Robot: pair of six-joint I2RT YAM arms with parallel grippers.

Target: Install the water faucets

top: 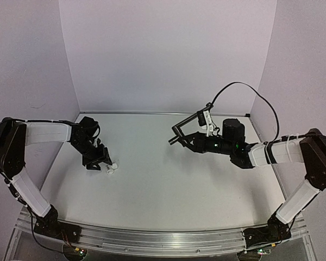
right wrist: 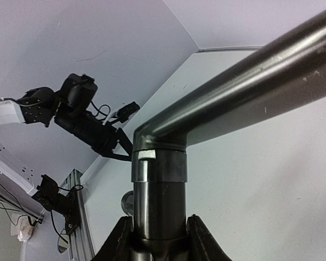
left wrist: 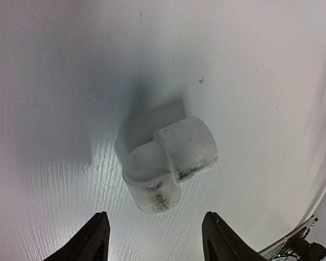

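We lose the black faucet (right wrist: 233,103) past the right wrist view's upper right corner, and its stem's foot is hidden between the fingers of the right tool (right wrist: 158,227). The white fitting (left wrist: 171,163) looks soft (out of focus), and the picture's bottom edge crops the left tool (left wrist: 155,220).

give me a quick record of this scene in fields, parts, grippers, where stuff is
white fitting: lying loose on the table, left side
left gripper: open, just above the white fitting, fingers not touching it
black faucet: held in the air over the right side of the table
right gripper: shut on the black faucet's stem, below the bend
join: black faucet and white fitting are far apart, not yet put together
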